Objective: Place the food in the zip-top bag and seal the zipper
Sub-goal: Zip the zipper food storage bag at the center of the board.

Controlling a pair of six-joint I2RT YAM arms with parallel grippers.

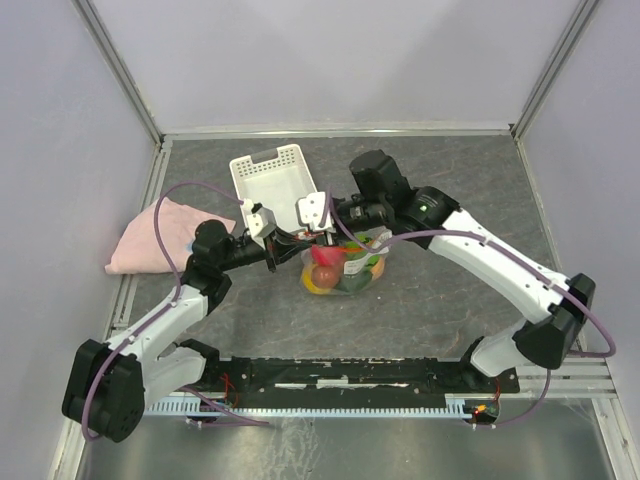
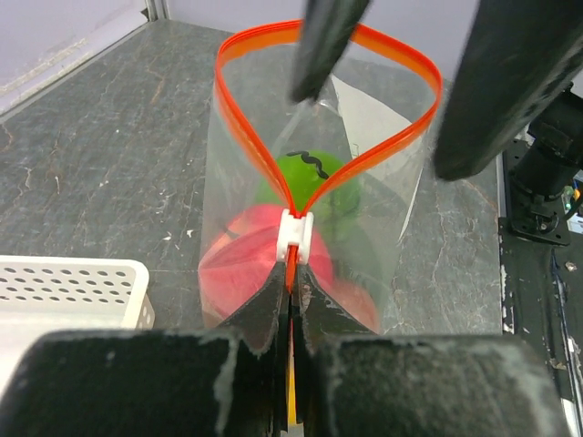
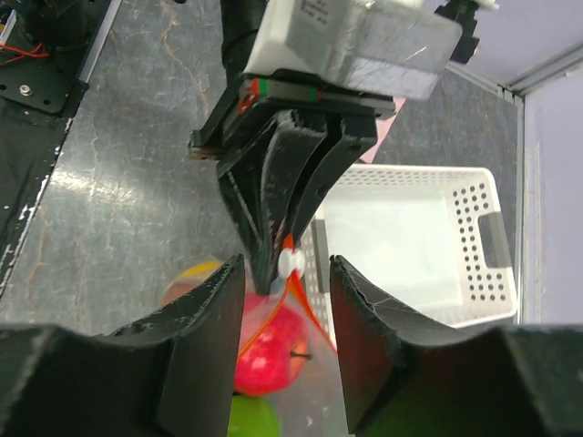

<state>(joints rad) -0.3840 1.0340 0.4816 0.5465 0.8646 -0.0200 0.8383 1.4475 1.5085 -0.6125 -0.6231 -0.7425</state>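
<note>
Zip-top bag [image 1: 345, 268], one; left hand [image 2: 290, 278], right hand [image 3: 284, 269] at its mouth; one basket [image 1: 270, 180].

The grey mottled table [image 1: 420, 310] carries a white basket [image 1: 270, 185], a pink cloth [image 1: 150, 238] and the clear zip-top bag [image 1: 350, 282]

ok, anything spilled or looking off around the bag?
Nothing spilled: the food sits inside the zip-top bag. Only oddity: the zipper gapes in a wide loop beyond the white slider, where the left gripper pinches the strip shut.
</note>
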